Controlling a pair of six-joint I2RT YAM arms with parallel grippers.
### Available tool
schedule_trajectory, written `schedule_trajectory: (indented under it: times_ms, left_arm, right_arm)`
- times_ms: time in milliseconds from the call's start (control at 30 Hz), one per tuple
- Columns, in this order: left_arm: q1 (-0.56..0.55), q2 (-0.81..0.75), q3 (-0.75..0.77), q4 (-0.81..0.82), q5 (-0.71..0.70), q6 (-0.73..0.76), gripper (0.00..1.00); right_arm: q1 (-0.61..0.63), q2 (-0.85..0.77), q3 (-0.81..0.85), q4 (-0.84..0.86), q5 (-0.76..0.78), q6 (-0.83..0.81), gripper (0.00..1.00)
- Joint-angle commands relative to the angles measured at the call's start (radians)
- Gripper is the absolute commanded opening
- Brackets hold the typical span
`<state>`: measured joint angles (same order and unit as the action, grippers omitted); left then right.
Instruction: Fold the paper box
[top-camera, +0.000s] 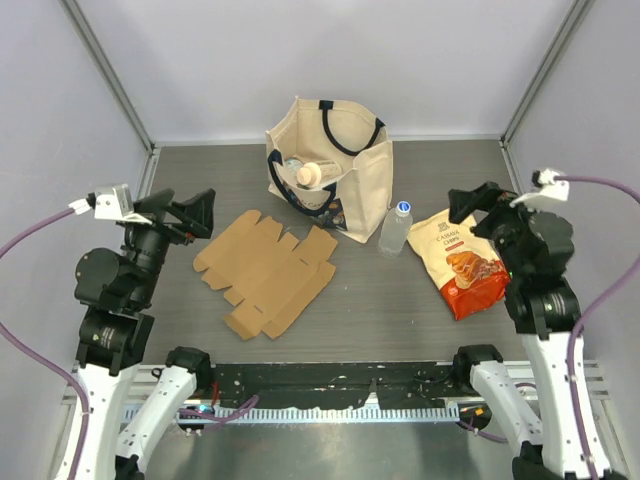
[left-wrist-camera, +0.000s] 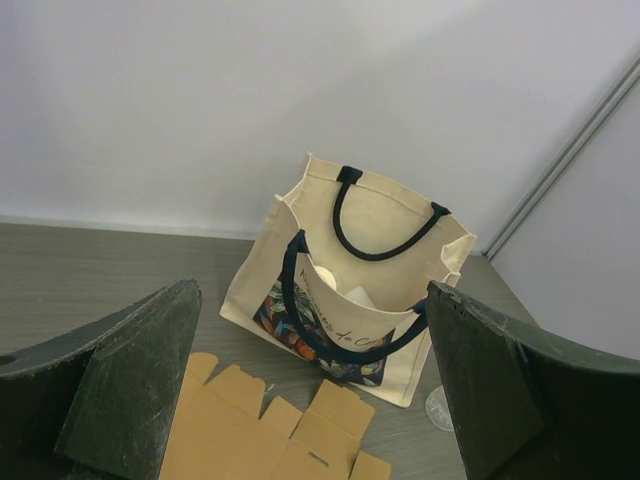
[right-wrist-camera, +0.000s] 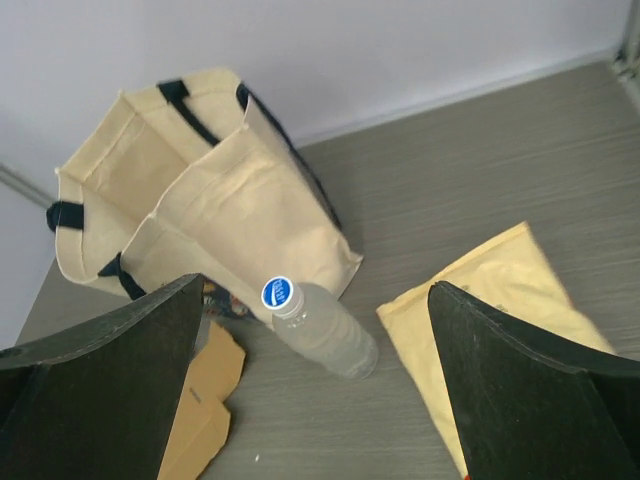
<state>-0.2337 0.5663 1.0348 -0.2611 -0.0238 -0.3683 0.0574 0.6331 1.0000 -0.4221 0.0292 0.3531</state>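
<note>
The paper box (top-camera: 267, 272) lies flat and unfolded on the grey table, a brown cardboard blank with notched flaps, left of centre. Its far flaps (left-wrist-camera: 270, 430) show at the bottom of the left wrist view, and one corner (right-wrist-camera: 205, 405) shows in the right wrist view. My left gripper (top-camera: 192, 212) hovers open just left of the blank, nothing between its fingers (left-wrist-camera: 130, 385). My right gripper (top-camera: 470, 205) hangs open at the right, above the snack pouch, its fingers (right-wrist-camera: 510, 385) empty.
A cream tote bag (top-camera: 330, 165) with dark handles stands behind the blank. A clear water bottle (top-camera: 396, 228) with a blue cap stands right of the bag. An orange-and-cream snack pouch (top-camera: 462, 262) lies at the right. Grey walls enclose the table.
</note>
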Motion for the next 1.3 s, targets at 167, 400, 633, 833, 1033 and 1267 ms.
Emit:
schedule_trajectory:
  times_ms: [167, 400, 633, 833, 1033, 1267]
  left_arm:
    - [0.004, 0.044, -0.091, 0.092, 0.062, -0.083, 1.0]
    - [0.005, 0.07, -0.223, 0.117, -0.006, -0.174, 0.96]
    - [0.004, 0.199, -0.453, 0.186, 0.14, -0.513, 0.84]
    - [-0.039, 0.308, -0.577, 0.295, 0.222, -0.616, 0.78]
    - [-0.141, 0.372, -0.636, 0.365, 0.209, -0.621, 0.78]
    - [-0.164, 0.38, -0.68, 0.419, 0.259, -0.638, 0.78]
  right_arm:
    - [0.514, 0.279, -0.099, 0.291, 0.118, 0.136, 1.0]
    - [0.69, 0.649, -0.139, 0.592, -0.003, 0.334, 1.0]
    - [0.693, 0.858, -0.13, 0.686, 0.05, 0.477, 0.91]
    - [0.719, 0.895, -0.231, 0.686, 0.098, 0.532, 0.85]
    - [0.739, 0.935, -0.254, 0.637, 0.126, 0.569, 0.82]
    - [0.742, 0.976, -0.258, 0.664, 0.121, 0.577, 0.72]
